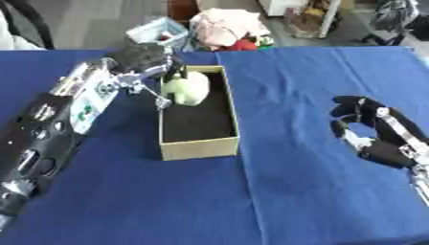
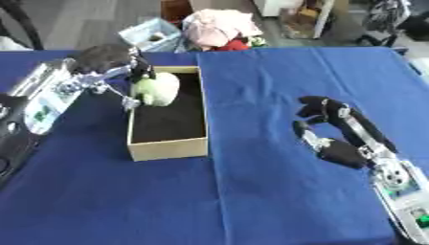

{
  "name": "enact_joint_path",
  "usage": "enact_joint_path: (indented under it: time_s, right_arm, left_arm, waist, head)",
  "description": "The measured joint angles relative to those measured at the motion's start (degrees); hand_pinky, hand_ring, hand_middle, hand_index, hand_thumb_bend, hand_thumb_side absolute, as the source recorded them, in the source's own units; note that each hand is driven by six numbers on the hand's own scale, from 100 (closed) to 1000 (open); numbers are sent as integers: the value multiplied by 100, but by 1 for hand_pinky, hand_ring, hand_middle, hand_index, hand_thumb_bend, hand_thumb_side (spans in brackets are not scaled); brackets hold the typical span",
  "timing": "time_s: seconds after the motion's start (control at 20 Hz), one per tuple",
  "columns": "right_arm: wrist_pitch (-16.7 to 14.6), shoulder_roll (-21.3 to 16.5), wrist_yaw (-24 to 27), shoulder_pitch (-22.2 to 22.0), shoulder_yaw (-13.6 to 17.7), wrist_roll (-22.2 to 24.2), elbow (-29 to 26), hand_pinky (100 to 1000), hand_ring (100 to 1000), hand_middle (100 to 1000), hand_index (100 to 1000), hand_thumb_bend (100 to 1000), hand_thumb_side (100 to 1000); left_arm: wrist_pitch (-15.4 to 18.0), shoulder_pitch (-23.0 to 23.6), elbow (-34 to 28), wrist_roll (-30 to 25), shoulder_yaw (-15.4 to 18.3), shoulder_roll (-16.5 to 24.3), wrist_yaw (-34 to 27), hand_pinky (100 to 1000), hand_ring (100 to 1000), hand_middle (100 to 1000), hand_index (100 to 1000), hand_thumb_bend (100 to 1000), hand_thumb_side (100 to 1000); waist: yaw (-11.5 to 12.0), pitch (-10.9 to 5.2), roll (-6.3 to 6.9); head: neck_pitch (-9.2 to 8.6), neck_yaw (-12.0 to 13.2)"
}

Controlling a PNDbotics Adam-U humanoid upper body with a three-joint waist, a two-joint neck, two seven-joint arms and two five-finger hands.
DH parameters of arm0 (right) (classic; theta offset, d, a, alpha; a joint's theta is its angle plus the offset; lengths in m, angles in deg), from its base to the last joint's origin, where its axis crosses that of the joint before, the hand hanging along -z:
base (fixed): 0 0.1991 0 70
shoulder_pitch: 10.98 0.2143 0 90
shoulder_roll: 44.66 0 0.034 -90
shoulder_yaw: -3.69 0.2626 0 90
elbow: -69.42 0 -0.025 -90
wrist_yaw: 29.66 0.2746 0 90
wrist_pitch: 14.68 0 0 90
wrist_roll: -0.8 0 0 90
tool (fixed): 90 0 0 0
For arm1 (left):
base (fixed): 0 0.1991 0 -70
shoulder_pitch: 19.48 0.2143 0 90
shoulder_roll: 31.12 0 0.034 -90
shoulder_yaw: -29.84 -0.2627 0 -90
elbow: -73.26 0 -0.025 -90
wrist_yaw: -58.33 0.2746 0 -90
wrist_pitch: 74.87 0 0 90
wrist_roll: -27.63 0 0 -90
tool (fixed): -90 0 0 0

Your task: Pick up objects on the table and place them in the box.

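Note:
An open cardboard box [image 1: 199,146] with a dark inside stands on the blue table, left of centre. A pale green, rounded object [image 1: 187,88] is at the box's far end, over its left wall. My left hand [image 1: 144,58] reaches in from the left and its fingers curl round the green object at the box's far left corner. My right hand [image 1: 368,129] hovers over the cloth at the right, fingers curled, holding nothing, well apart from the box.
The blue cloth [image 1: 318,191] covers the whole table. Beyond the far edge lie a pink and white bundle [image 1: 226,26] and a pale basket [image 1: 157,31] on the floor.

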Motion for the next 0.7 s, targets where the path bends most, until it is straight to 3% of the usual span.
enact_joint_path:
  time_s: [0.4,0.55,0.7]
  right_arm:
    - [5,0,14,0,0,6,0,729,770,662,864,235,525]
    - [5,0,14,-1,0,6,0,729,770,662,864,235,525]
    - [5,0,14,-2,0,6,0,729,770,662,864,234,526]
  left_arm:
    - [54,2,-82,-368,-27,-34,-320,624,480,477,623,552,100]
    - [6,0,-238,-413,-6,-4,-461,628,483,480,628,727,100]
    - [-35,-16,-377,-451,37,89,-593,634,490,487,636,829,100]
  waist:
    - [-1,3,1]
    - [14,3,2]
    - [22,3,2]
  head:
    - [-1,11]
    - [-2,14]
    - [-3,14]
